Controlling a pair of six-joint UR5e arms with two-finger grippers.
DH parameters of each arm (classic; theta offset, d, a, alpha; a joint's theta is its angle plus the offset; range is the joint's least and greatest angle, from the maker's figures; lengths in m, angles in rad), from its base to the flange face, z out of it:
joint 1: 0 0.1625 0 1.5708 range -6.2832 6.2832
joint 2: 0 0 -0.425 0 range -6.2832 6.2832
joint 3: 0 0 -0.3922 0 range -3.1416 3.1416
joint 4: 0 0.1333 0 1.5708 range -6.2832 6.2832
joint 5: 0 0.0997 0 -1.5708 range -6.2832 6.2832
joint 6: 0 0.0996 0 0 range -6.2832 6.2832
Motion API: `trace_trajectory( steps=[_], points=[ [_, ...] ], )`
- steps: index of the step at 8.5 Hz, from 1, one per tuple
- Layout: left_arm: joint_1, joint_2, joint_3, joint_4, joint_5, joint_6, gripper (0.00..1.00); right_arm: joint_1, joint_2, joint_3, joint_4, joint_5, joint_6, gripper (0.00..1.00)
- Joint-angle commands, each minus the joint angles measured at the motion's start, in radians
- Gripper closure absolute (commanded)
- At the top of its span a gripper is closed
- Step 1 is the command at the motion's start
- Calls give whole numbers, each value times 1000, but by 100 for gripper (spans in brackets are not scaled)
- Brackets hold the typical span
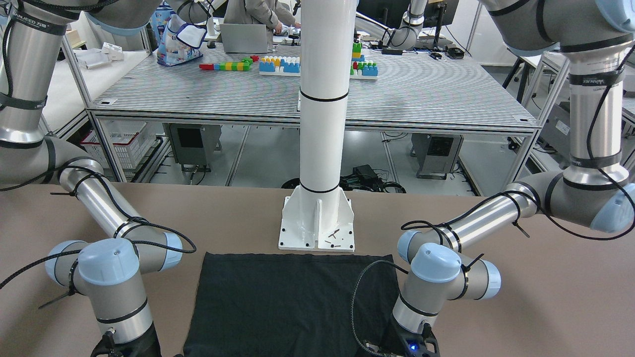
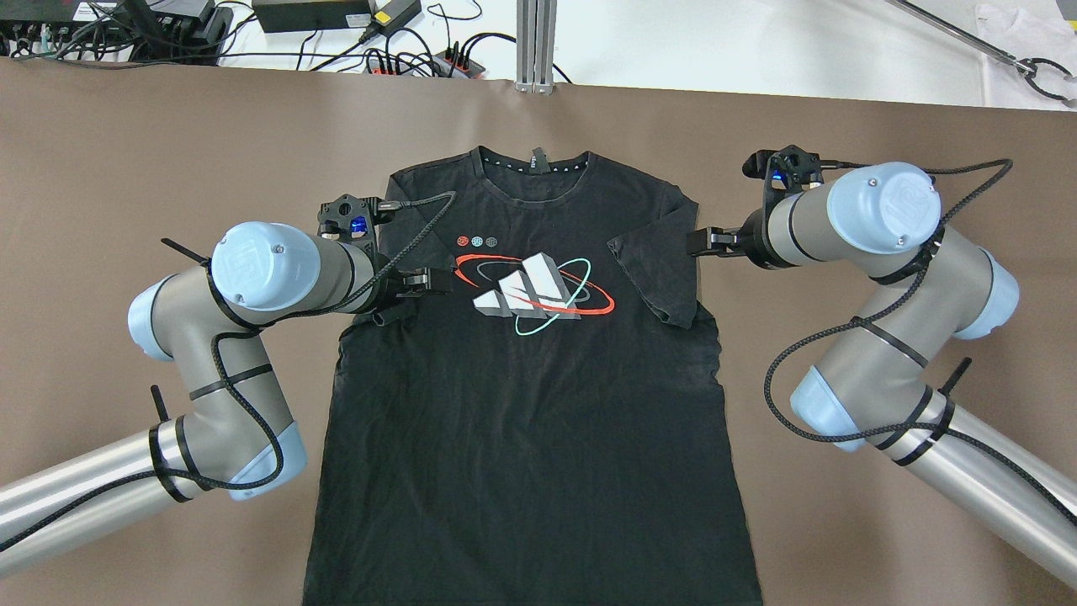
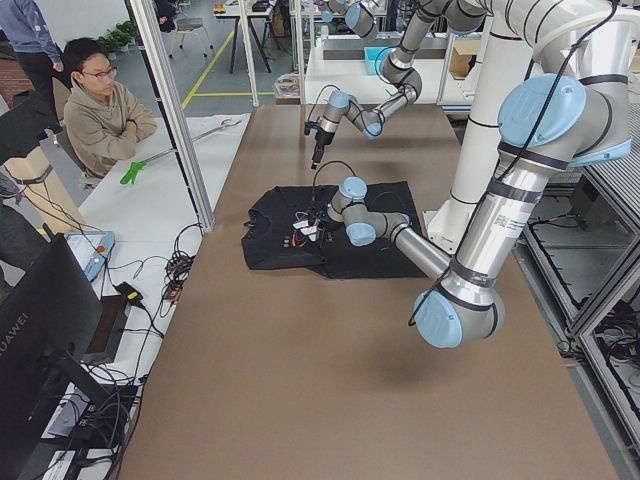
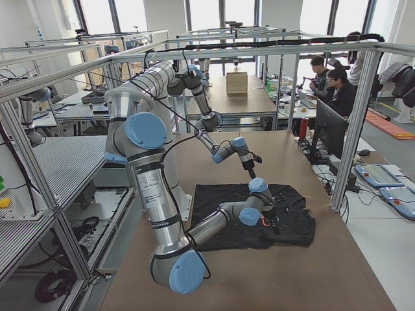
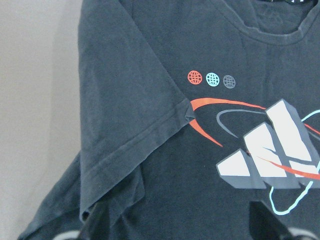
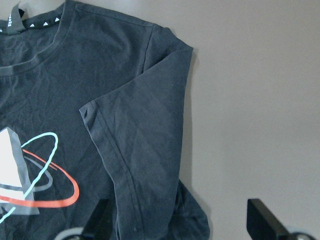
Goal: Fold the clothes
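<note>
Brown tabletop [image 2: 126, 126] is stretching away from where I am standing behind the robot. The black T-shirt [image 2: 522, 438] is lying flat on it, print [image 2: 538, 295] up, its long axis running from 6 to 12 o'clock, with the hem [image 2: 530, 589] nearest me. Midway up, both sleeves are lying folded inward on the chest. The left gripper [image 2: 439, 280] is hanging over the left sleeve [image 5: 130, 140], pointing toward 3 o'clock, its jaws spread and holding nothing. The right gripper [image 2: 702, 242] is pointing toward 9 o'clock, its jaws likewise apart and empty. It is sitting just beside the shirt's side edge, with the right sleeve [image 2: 652, 269] at its 9 o'clock. I am judging the left arm nearer to cloth for a lengthwise fold. Farther on, the collar [image 2: 532, 168] is sitting at 12, and cables [image 2: 404, 50] are trailing beyond the table.
</note>
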Motion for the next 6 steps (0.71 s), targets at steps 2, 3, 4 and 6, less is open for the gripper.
trace_trajectory(
  steps=[2,3,4,6],
  points=[
    [57,200,-211,4,82,-24,0,-214,-273,408,-226,-226,150,5],
    [77,245,-248,4,108,-24,0,-284,-345,468,-227,-269,178,5],
    [110,263,-259,4,155,-24,0,-363,-390,486,-227,-330,215,5],
    [134,263,-260,4,177,-25,0,-476,-464,498,-229,-393,300,5]
  ],
)
